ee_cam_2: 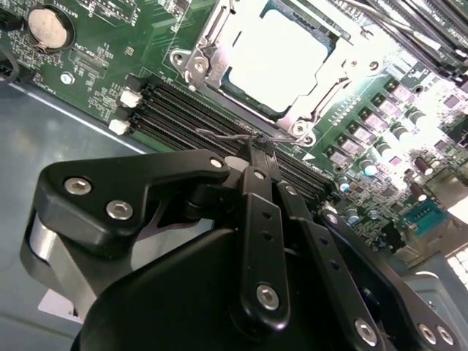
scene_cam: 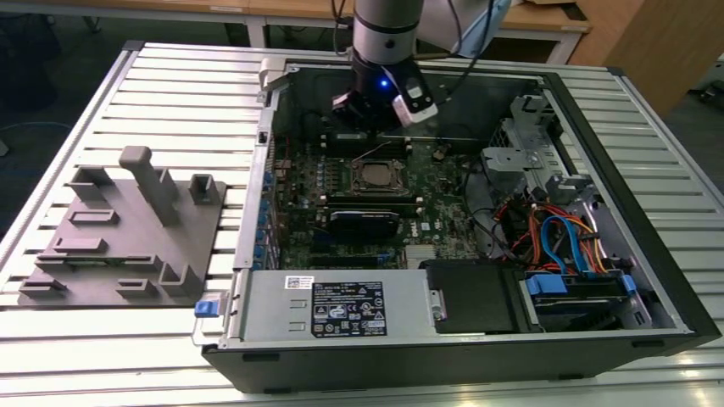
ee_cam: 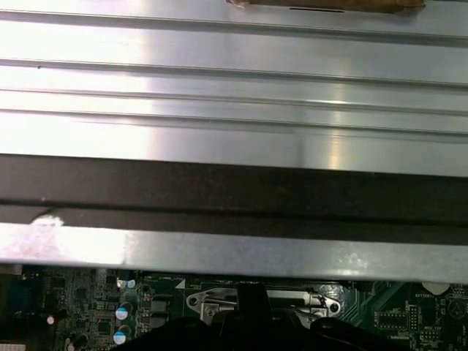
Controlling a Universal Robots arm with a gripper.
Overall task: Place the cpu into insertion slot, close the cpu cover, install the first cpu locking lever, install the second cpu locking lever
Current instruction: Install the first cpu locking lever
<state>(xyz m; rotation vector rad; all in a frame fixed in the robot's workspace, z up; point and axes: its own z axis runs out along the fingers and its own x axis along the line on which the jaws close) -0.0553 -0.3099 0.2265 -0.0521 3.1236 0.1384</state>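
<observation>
On slatted bench point(scene_cam: 169, 85), inside open case point(scene_cam: 667, 280): tool point(ee_cam_2: 257, 145), tips pressed together, against wire lever point(ee_cam_2: 219, 135) beside cpu point(ee_cam_2: 274, 55) under cover point(ee_cam_2: 208, 40).

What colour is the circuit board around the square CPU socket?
Green; the flat green circuit board shows best in the second wrist view.

We take this for a robotics lab: slatted aluminium worktop point(scene_cam: 147, 76), opened computer case point(scene_cam: 633, 254), grey jig point(scene_cam: 125, 229), wooden desks point(scene_cam: 543, 17) beyond its far edge

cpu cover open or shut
Shut: in the second wrist view the cover lies flat around the cpu, whose pale face shows through its window.
</observation>
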